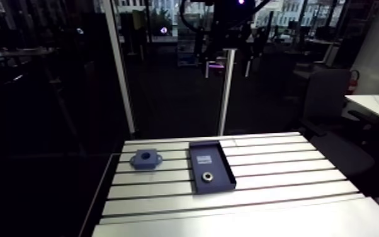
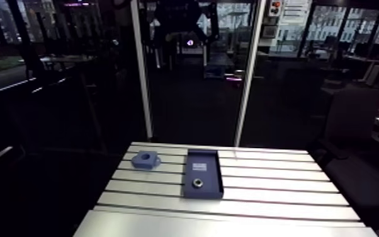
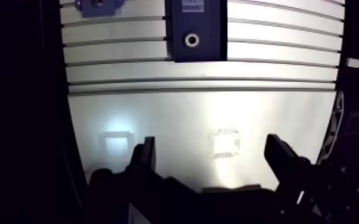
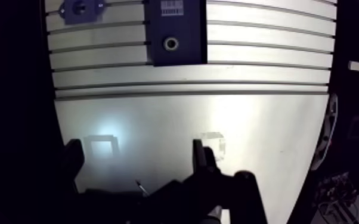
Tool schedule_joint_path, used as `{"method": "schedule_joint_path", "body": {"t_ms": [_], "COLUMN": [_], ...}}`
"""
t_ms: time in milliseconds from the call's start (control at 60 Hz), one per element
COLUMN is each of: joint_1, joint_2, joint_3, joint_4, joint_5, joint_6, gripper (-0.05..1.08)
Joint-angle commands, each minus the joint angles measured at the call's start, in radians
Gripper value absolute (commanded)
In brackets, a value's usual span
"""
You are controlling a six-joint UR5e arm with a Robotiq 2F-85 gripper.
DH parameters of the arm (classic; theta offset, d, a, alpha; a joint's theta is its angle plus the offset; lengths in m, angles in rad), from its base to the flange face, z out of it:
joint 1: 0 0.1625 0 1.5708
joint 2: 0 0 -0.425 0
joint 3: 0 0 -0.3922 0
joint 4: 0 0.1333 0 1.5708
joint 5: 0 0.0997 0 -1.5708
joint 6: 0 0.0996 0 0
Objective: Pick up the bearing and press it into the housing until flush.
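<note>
A small metal ring, the bearing (image 1: pixel 207 176), lies in the near end of a dark blue tray (image 1: pixel 199 154) on the slotted table. To the tray's left sits the blue housing (image 1: pixel 145 158), a square block with side ears and a centre hole. In the wrist view the bearing (image 3: pixel 191 40) and housing (image 3: pixel 99 5) lie far ahead of my gripper (image 3: pixel 212 154). The gripper hangs high over the table's smooth near part, its two dark fingers (image 3: pixel 144 156) wide apart with nothing between them.
The slotted aluminium table (image 1: pixel 274 170) has a smooth plate (image 3: pixel 176 122) along its near edge. Two white upright posts (image 1: pixel 227 88) stand behind the table's far edge. A label sits in the tray's far end (image 3: pixel 192 6).
</note>
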Motion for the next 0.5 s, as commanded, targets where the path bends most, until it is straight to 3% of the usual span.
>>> {"method": "schedule_joint_path", "body": {"t_ms": [17,500], "joint_1": [-0.003,-0.039], "joint_2": [0.011,0.008], "joint_3": [0.072,0.259], "joint_4": [-0.063,-0.239], "joint_5": [-0.007,-0.006], "joint_6": [0.003,-0.030], "gripper": [0.01,0.01]}}
